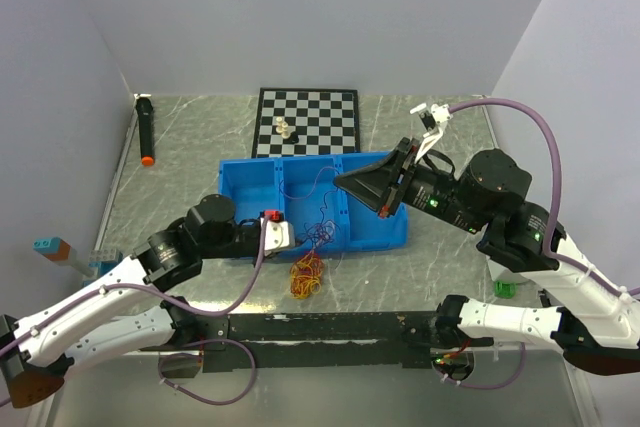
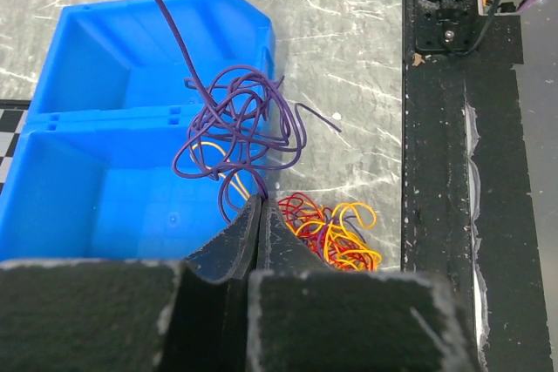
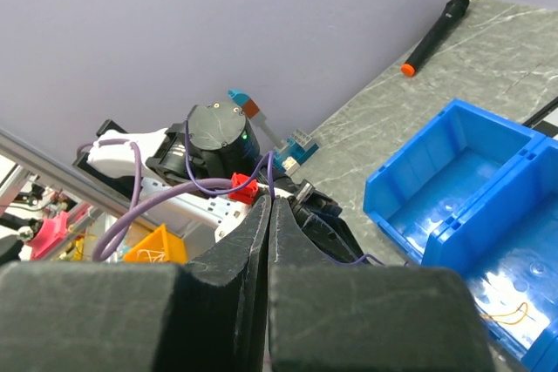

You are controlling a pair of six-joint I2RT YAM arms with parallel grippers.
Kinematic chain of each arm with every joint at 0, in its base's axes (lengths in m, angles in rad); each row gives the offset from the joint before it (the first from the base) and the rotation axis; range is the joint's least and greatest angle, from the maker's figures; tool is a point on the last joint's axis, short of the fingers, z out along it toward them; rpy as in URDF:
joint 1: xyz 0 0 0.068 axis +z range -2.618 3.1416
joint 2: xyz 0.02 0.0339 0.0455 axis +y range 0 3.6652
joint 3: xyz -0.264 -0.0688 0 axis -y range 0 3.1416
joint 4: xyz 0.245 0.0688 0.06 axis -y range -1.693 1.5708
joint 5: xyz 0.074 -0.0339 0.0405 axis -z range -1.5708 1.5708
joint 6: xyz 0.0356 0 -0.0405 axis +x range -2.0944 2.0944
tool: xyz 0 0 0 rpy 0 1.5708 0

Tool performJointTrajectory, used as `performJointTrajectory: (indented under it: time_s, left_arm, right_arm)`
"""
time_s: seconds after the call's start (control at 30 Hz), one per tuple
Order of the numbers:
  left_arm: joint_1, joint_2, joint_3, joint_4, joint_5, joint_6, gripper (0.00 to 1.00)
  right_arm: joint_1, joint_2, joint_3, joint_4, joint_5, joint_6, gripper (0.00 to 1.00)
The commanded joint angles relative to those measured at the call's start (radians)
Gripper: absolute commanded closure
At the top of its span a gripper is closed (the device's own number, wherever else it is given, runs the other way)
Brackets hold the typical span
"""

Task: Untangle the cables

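Note:
A purple cable tangle (image 2: 244, 128) hangs over the front wall of the blue bin (image 2: 87, 189); in the top view it (image 1: 320, 231) sits at the bin's front edge. My left gripper (image 2: 261, 204) is shut on purple strands at the tangle's lower end. A red and orange cable tangle (image 2: 338, 233) lies on the table just right of its fingers, and shows in the top view (image 1: 307, 276). My right gripper (image 3: 271, 199) is shut on a thin purple strand (image 3: 272, 172) and is held above the bin (image 1: 340, 179). One purple strand rises from the tangle toward it.
A chessboard (image 1: 306, 120) with small pieces stands behind the bin. A black microphone with an orange tip (image 1: 146, 131) lies at the far left. Small blocks (image 1: 55, 247) sit at the left edge. A black strip (image 1: 330, 325) runs along the near edge.

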Motion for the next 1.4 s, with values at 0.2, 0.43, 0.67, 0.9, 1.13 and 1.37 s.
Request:
performJointTrajectory:
  time_s: [0.2,0.43,0.67,0.9,1.13,1.37]
  left_arm:
    - [0.036,-0.05,-0.028,-0.029,-0.039,0.045,0.99]
    - [0.061,-0.111,-0.051,-0.155,-0.098,0.136,0.99]
    - [0.062,-0.186,-0.087,-0.237,-0.151,0.202,0.99]
    - [0.065,-0.209,-0.1,-0.353,-0.151,0.309,0.99]
    - [0.068,-0.228,-0.12,-0.51,-0.158,0.459,0.99]
    - [0.071,-0.232,-0.153,-0.654,-0.19,0.595,0.99]
  right_arm:
    - [0.004,-0.037,0.125,-0.056,0.107,-0.073,1.0]
    - [0.004,-0.069,0.202,-0.153,0.303,-0.208,1.0]
    - [0.004,-0.112,0.26,-0.129,0.586,-0.375,1.0]
    - [0.004,-0.098,0.339,-0.049,0.784,-0.562,1.0]
    - [0.004,-0.063,0.46,0.068,0.876,-0.751,1.0]
    - [0.004,-0.01,0.576,0.181,0.908,-0.906,1.0]
